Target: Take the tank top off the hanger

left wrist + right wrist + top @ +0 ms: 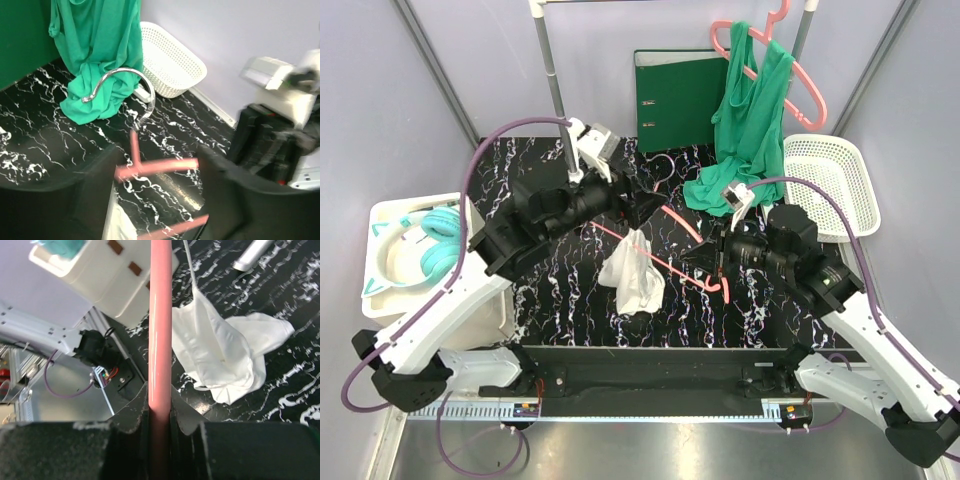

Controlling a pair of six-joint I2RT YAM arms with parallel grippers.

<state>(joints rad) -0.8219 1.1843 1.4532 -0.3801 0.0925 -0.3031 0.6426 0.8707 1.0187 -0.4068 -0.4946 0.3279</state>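
Right gripper clamps the smooth pink hanger (670, 222); crumpled white tank top (633, 272) dangles.

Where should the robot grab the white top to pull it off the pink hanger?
Probably the bunched lower part of the white top, coming from above. It hangs loose below the pink hanger, with its strap still on the bar, and the right end effector already holds the hanger.
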